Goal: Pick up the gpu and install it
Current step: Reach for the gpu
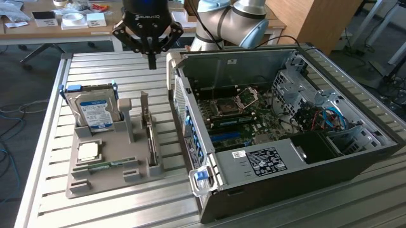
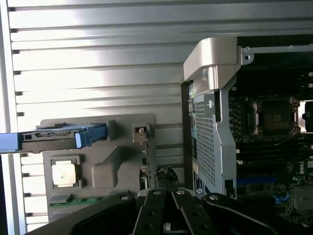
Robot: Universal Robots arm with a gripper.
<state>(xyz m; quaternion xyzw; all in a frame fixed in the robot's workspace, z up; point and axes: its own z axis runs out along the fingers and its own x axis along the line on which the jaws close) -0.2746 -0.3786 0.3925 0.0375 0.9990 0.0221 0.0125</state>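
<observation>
The gpu (image 1: 150,135) stands on edge in a slot of the grey holder tray (image 1: 95,183), a thin dark card with its metal end bracket (image 1: 144,102) pointing up at the far end. In the wrist view the gpu (image 2: 143,147) appears edge-on along the tray's side nearest the case. My gripper (image 1: 151,62) hangs in the air above the slatted table, just to the case side of the card, fingers shut with nothing between them. The wrist view has the shut gripper (image 2: 165,178) close by the card's edge.
The tray also holds a silver hard drive (image 1: 95,113) in a blue carrier, a CPU (image 1: 89,151) and a green RAM stick (image 1: 104,165). An open computer case (image 1: 285,118) with its motherboard (image 1: 235,114) exposed lies at the exterior view's right. A cluttered desk (image 1: 63,26) stands behind.
</observation>
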